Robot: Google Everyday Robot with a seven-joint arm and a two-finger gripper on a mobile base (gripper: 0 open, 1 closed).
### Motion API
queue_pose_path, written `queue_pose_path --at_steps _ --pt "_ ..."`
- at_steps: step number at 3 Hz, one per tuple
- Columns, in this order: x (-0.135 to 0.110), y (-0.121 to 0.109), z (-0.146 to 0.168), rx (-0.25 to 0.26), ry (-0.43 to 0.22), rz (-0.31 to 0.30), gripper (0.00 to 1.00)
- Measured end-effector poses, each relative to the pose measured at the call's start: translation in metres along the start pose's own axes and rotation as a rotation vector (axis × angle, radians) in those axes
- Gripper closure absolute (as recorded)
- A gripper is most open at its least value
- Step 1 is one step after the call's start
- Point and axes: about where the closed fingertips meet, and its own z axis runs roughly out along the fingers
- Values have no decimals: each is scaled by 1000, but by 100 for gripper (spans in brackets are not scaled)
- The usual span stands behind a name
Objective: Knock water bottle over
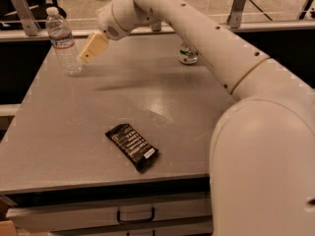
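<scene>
— So, where are we seeing the water bottle point(61, 41)?

— We are seeing it standing on its base at the far left corner of the grey bench point(59, 127), with its white cap on top and its label wrapping the upper half.

— And the gripper?

— We are finding the gripper point(84, 57) just to the right of the bottle, hanging above the bench at about the height of the bottle's middle. Its tip is pointing down and to the left, toward the ribbed body below the label.

— Are the two touching?

— We are not managing to tell. The tip is sitting right at the bottle's right edge, and any gap there is too fine for us to judge.

— How are the fingers point(94, 46) looking?

— They are showing as one tan block with no gap visible between them from this angle, but they are wide open and pinching nothing.

— What else are we noticing on the bench?

— The white arm point(211, 48) is reaching in from the right foreground and crossing the far side of the bench. It is partly covering a drink can point(187, 55), which is standing near the far edge, right of the gripper and well apart from the bottle. A black packet point(132, 147) with pale print is lying flat near the front edge, well apart from everything else. Below the front edge we are making out a drawer with a dark handle point(135, 215).
</scene>
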Motion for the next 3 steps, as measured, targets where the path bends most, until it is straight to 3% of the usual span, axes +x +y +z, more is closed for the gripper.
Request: queue_pose_path --at_steps 2,3 --pt "-20 23 51 -90 -120 148 0" --pt "-36 24 65 -102 -188 171 18"
